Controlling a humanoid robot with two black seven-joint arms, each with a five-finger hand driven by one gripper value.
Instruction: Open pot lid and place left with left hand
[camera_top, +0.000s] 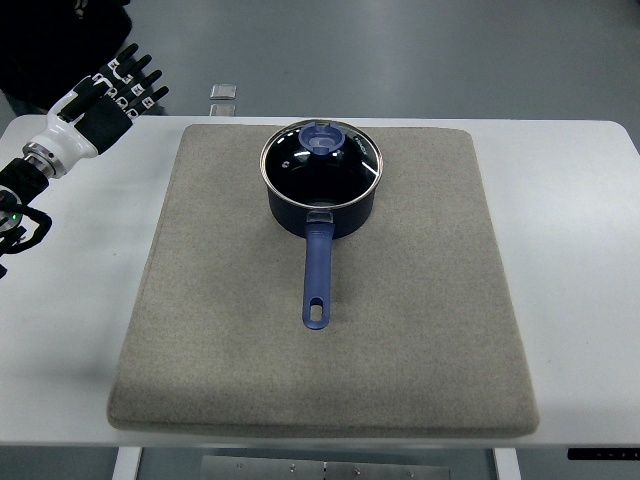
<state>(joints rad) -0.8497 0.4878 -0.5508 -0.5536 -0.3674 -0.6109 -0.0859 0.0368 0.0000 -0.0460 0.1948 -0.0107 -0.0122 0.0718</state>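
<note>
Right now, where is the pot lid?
In the top view the lid sits on the blue pot, on the far middle of the grey mat; the left hand is off at the table's far-left corner.

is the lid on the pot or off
On. The glass lid sits flat on the pot rim, blue knob on top; the left robot hand is away from it.
</note>
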